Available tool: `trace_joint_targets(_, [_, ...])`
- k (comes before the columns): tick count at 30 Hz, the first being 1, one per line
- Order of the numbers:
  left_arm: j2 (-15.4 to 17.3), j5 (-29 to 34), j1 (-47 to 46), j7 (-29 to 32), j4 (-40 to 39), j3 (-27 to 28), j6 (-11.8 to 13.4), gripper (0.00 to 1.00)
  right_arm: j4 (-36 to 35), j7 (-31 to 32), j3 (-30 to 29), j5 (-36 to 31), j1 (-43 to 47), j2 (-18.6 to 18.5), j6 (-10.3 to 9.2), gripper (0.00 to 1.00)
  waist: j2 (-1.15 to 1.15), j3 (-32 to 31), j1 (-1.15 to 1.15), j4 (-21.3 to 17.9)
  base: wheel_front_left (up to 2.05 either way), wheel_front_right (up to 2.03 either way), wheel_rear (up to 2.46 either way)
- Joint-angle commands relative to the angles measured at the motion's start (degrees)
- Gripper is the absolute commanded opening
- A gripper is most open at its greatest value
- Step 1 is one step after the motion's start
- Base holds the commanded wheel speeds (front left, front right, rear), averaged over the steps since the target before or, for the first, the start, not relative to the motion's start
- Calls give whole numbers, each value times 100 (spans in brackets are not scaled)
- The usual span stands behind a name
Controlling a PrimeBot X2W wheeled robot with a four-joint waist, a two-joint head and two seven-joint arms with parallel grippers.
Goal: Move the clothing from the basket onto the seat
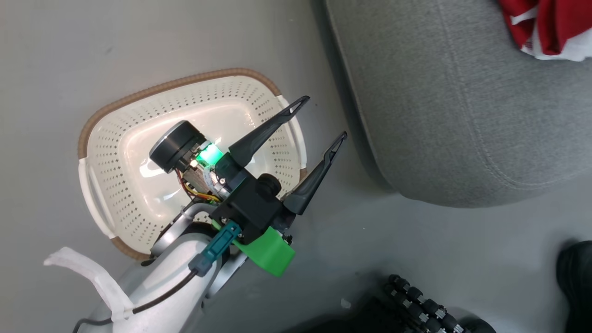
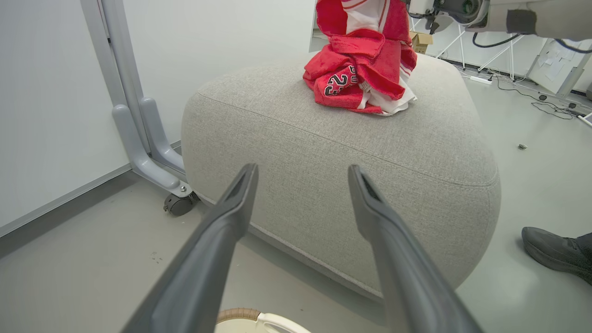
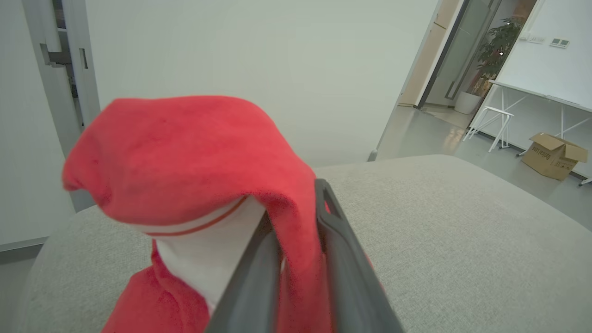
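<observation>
Clothing (image 2: 360, 69): a red and white bundle. Its lower part sits on top of the seat (image 2: 323, 152) toward the far side, and its upper part is pulled up off the cushion. Black-and-white numerals show on one red fold. In the right wrist view, the right pincer (image 3: 296, 217) is pinching a fold of the red fabric (image 3: 185, 152) between its two fingers, and the cloth drapes over the fingertips and hides one of them. The right arm (image 2: 508, 14) comes in above the bundle.

Basket (image 1: 106, 157) is on the floor just beside the seat (image 1: 462, 115), not touching it. The left pincer (image 1: 324, 116) hangs over the basket end nearest the seat, fingers spread wide with nothing between them, pointing at the seat's side (image 2: 303, 167).

Around the seat:
- A grey frame leg with a caster (image 2: 178, 203) stands against the seat's left corner by the wall.
- A dark shoe (image 2: 555, 252) is on the floor near the seat's right side.
- Cables (image 2: 545, 99) lie on the floor beyond it.
- A cardboard box (image 3: 552, 155) sits under a white table (image 3: 532, 92), well apart.
- A plant (image 3: 502, 41) stands by the doorway.
</observation>
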Motion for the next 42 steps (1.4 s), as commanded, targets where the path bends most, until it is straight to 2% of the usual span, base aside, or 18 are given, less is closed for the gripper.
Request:
trace_joint_targets(1, [39,13,-111,-34,8,20,21,100,148,-50,-72,-30,-94,17,-6,100,0,180,-1,198,0,0,0])
trace_joint_targets(6, [-7,32,-120,-124,132,3,102,100,484,-116,-224,-108,44,71,-6,100,0,61,-1,246,0,0,0])
trace_joint_targets(15, [-167,-144,211,-419,504,-34,268,100,-792,-110,-257,-293,1101,540,-6,100,0,-606,-1,311,0,0,0])
trace_joint_targets(19, [-238,-261,396,-608,673,62,437,100,-1438,-111,-38,-344,1769,870,-6,100,0,-972,-1,359,0,0,0])
trace_joint_targets(27, [-324,-559,730,-927,986,428,826,100,-2301,-111,501,-562,2916,1506,-6,100,0,-1575,-1,498,0,0,0])
trace_joint_targets(33, [-333,-722,878,-1089,1116,744,1090,100,-2671,-112,898,-499,3570,1689,-6,100,0,-1869,-1,726,0,0,0])
trace_joint_targets(42, [-330,-947,1175,-1224,1226,1417,1461,100,-3065,-69,1413,-262,4252,1722,-6,100,0,-2213,-1,1184,0,0,0])
